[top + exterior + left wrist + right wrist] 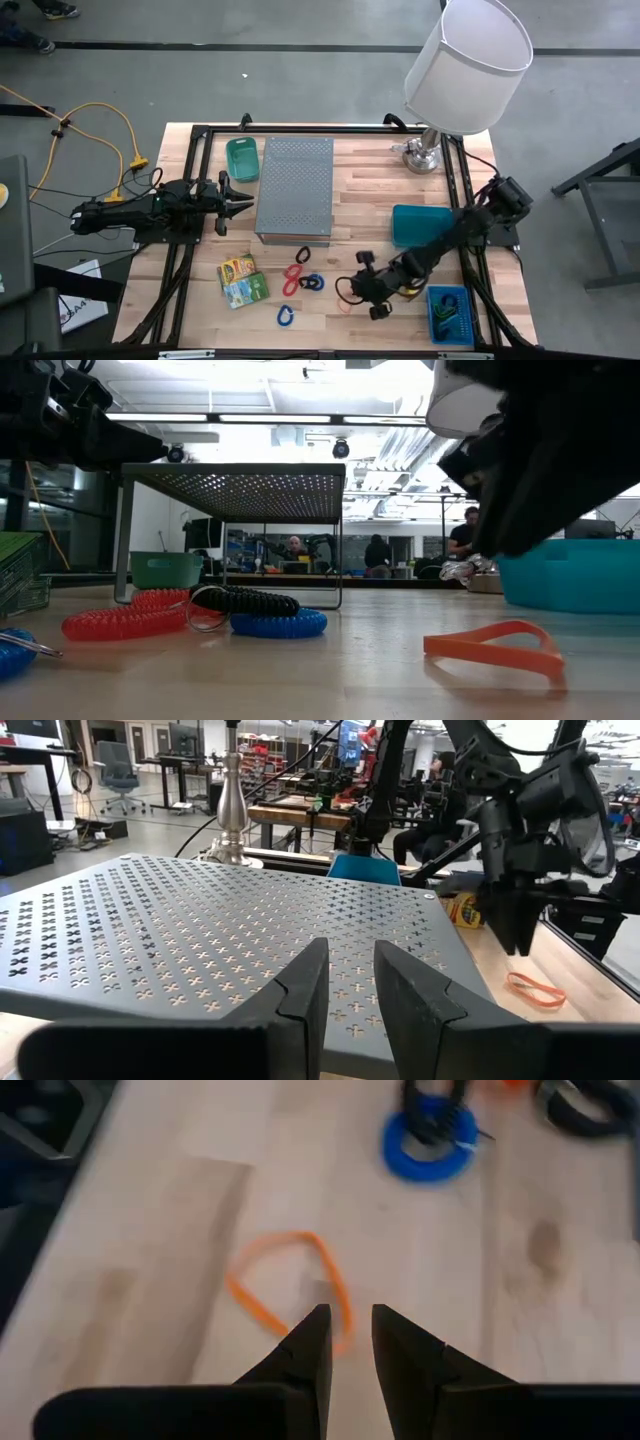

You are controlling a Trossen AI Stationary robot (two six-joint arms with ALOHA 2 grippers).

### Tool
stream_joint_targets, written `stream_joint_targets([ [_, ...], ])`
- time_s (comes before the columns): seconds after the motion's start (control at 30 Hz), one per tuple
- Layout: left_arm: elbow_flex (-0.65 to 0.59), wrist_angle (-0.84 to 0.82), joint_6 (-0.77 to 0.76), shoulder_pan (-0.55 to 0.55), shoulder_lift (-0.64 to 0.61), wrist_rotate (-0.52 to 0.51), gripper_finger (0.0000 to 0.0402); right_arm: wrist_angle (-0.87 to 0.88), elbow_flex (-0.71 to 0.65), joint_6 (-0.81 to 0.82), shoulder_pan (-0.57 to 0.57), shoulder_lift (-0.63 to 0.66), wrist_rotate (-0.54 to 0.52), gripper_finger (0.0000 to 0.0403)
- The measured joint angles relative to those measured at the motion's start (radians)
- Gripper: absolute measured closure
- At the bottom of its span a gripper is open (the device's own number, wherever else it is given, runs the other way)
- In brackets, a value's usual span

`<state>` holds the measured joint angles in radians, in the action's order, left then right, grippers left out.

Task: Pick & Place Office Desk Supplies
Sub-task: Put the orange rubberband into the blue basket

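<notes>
An orange rubber band (pixel 290 1285) lies flat on the wooden table (pixel 380 190), also visible in the low view (pixel 490 645). My right gripper (pixel 345 1330) hovers just above its near side, tilted downward, its fingers a narrow gap apart with nothing between them. In the high view my right gripper (pixel 362 296) is at the table's near middle. Red (pixel 293 278), dark (pixel 303 256) and blue (pixel 287 317) coil clips and yellow-green packets (pixel 240 280) lie to its left. My left gripper (pixel 348 990) waits at the left edge, level and narrowly open, facing the grey perforated box (pixel 295 188).
A teal bin (pixel 420 225) sits beside my right arm. A blue bin (pixel 450 312) with items in it stands near the front right corner. A green bin (pixel 241 158) stands at the back left and a lamp with a white shade (pixel 465 65) at the back right.
</notes>
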<state>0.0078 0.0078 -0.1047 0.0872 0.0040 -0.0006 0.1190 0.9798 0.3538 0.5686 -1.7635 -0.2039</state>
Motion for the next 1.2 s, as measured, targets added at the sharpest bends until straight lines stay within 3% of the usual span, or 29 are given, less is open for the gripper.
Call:
stream_joint_targets([
  [0.3,0.000,0.000,0.000,0.000,0.000,0.000,0.0323,-0.012,0.001,0.116,0.002,-0.011,-0.056,0.0331],
  [0.6,0.000,0.000,0.000,0.000,0.000,0.000,0.0323,-0.069,-0.001,0.073,0.043,-0.052,-0.072,0.0325],
  [1.2,0.000,0.000,0.000,0.000,0.000,0.000,0.0323,-0.052,0.001,0.176,0.047,-0.078,-0.131,0.0324],
])
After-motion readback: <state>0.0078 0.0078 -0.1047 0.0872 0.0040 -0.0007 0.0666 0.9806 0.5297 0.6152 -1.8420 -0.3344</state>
